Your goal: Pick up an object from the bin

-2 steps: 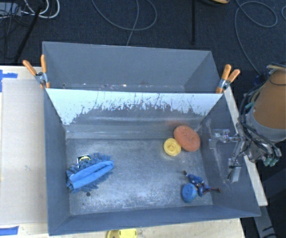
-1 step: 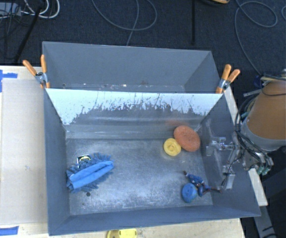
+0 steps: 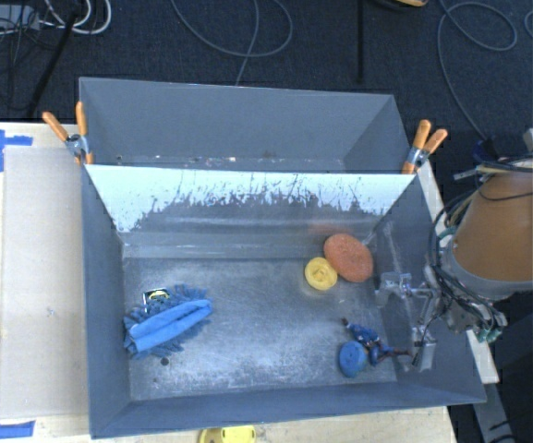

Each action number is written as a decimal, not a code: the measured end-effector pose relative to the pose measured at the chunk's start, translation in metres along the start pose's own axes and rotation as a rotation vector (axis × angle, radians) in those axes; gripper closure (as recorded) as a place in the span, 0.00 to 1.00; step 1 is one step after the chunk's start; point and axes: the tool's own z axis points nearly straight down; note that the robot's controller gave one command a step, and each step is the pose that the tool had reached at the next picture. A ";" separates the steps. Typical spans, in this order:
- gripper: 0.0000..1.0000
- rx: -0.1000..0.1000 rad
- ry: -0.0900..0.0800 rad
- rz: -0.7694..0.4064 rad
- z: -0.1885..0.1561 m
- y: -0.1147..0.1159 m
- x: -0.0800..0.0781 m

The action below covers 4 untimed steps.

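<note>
**Camera view: jaws low at the bin's 4 o'clock, blue lump just beside them**

Taking the grey bin as a clock face with its far wall at 12, the jaws hang at about 4 o'clock, close to the right-hand wall. Whether they are spread or pressed together cannot be told, and nothing is seen pinched in them.

Just beside them, at their 8 o'clock, lies a small blue round lump. This is the nearest thing and the likeliest pick. A dark blue piece lies near it or touching it, between the lump and the jaws. Further out, at 11 o'clock from the jaws, an orange oval lies with a yellow disc touching its left side. Well apart, at the bin's 8 o'clock, lies a rumpled blue bundle.

What could go wrong, as a judgement:
- The lump looks rounded, so a closing off its middle may squirt it away across the floor.
- The dark blue piece is so near that it may be nudged, or caught along with the lump.
- With the wall this close, a sideways correction to the right may scrape the metal.
- Coming down too far would press the jaws into the bin floor.

As for writing, a small pale tag sits on the bundle's upper edge. Whatever it carries is too small to read, and no brand or lettering can be made out elsewhere.
</note>
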 end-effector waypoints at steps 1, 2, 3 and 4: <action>0.00 0.000 -0.002 0.019 0.037 0.014 -0.003; 0.00 -0.002 0.005 -0.028 0.050 0.025 0.008; 1.00 0.001 -0.017 0.047 0.083 0.010 0.006; 1.00 0.001 -0.016 0.045 0.083 0.010 0.006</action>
